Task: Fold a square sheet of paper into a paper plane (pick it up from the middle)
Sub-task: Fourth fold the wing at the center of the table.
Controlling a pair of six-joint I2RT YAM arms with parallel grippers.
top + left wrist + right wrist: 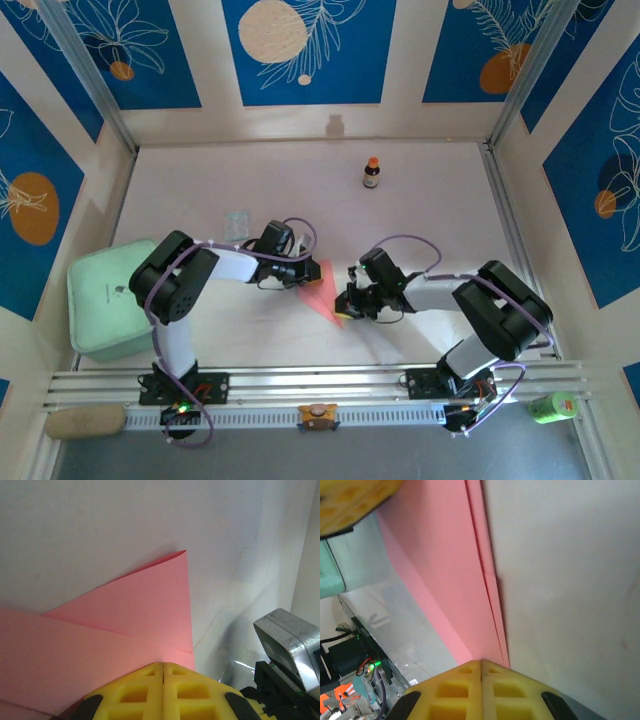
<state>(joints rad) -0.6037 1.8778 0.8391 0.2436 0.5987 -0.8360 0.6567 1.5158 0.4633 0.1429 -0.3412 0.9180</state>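
The salmon-pink paper (318, 290) lies partly folded on the table between both arms, a narrow triangular shape with its point toward the near side. In the left wrist view the paper (125, 630) shows a diagonal flap slightly lifted at its tip. My left gripper (305, 272) is shut, its yellow tips (163, 664) set down on the sheet's upper edge. My right gripper (347, 305) is shut too, its tips (481, 661) resting on the paper (445, 580) beside the long layered fold edge. Whether either pinches paper is hidden under the tips.
A small brown bottle (371, 173) stands at the back. A pale translucent packet (237, 222) lies behind the left arm. A mint-green box (105, 300) sits at the left edge. A green can (552, 406) and a beige roll (85, 421) lie beyond the front rail (320, 385).
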